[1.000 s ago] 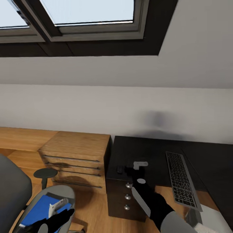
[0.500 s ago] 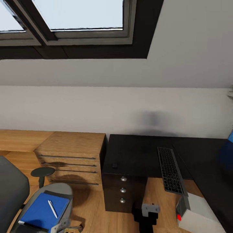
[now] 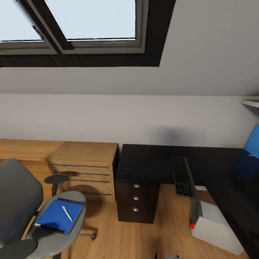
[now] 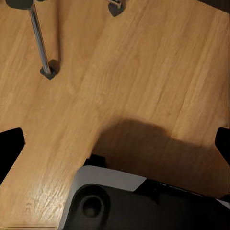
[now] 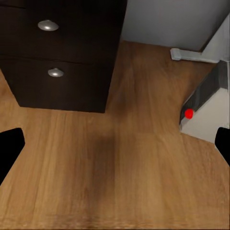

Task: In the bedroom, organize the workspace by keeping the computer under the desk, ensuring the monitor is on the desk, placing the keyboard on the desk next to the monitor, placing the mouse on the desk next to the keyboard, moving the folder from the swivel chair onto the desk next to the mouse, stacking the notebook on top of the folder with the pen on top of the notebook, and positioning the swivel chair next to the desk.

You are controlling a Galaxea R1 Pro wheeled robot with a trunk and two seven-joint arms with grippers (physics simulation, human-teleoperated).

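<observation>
My landmark is the long black-topped bench (image 3: 158, 163) under the sloped grey wall. Beside its drawer end stands the wooden dresser (image 3: 84, 169), and further that way my grey padded swivel chair (image 3: 25, 205) sits on the light wood floor (image 5: 110, 167). The light grey computer tower (image 3: 216, 225) with its red light stands on the floor by the bench's inner corner. On the benchtop lies the slim dark-keyed keyboard (image 3: 182, 176). The bright blue folder (image 3: 57, 216) rests on the chair seat, off the bench, with the thin white pen (image 3: 67, 213) lying on top. My left pincer (image 4: 115, 143) and right pincer (image 5: 115, 143) both stand spread wide over bare floor, holding nothing
</observation>
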